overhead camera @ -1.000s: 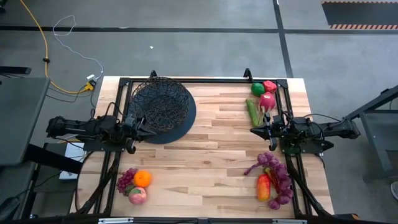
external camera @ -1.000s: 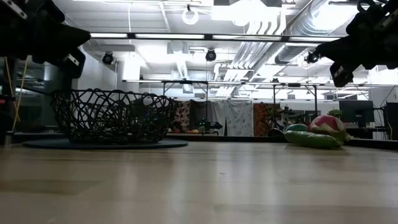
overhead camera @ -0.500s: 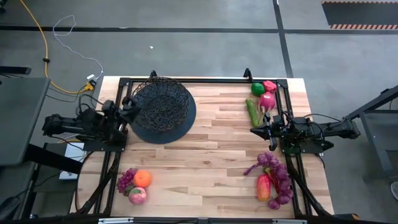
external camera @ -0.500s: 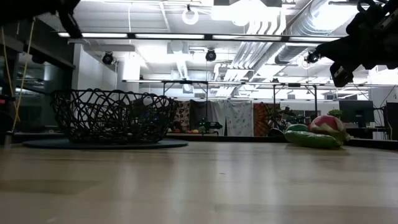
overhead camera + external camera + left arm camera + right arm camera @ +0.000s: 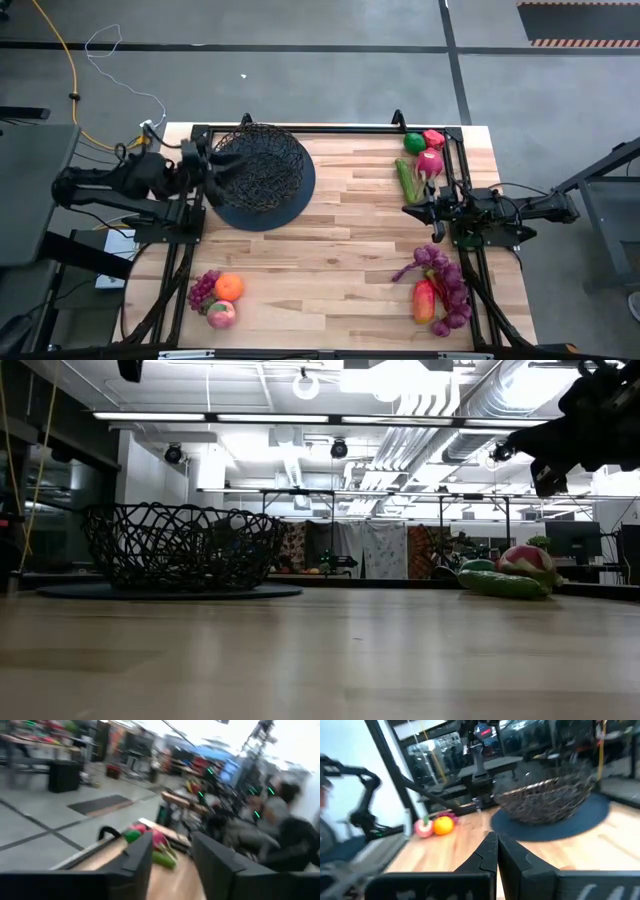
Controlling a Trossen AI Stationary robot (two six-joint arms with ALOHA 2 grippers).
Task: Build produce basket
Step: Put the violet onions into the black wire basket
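Observation:
The basket (image 5: 262, 160), a black wire-mesh bowl on a dark round base, stands at the table's far left. My left gripper (image 5: 212, 160) hovers high beside its left rim, open, nothing between its fingers (image 5: 142, 855). My right gripper (image 5: 408, 210) waits shut at the right side, pointing toward the table's middle (image 5: 496, 851). Produce lies on the wood: grapes (image 5: 203, 290), an orange (image 5: 229, 287) and a peach (image 5: 221, 314) near left. A green pepper (image 5: 414, 142), red pepper (image 5: 433, 138), radish (image 5: 430, 162) and cucumber (image 5: 406, 181) lie far right. Grapes (image 5: 447, 283) and a mango (image 5: 425, 300) lie near right.
A black frame rail (image 5: 330, 128) runs along the table's far edge, and arm mounts stand at both sides. Bare wood (image 5: 340, 250) stretches across the table's middle between the produce piles. Cables (image 5: 100, 90) lie on the floor beyond the far left corner.
My left gripper has risen steeply from beside the basket's near-left side, leaving the top of the low view, and has swung toward the far edge along the basket's left rim. The basket and produce have stayed in place.

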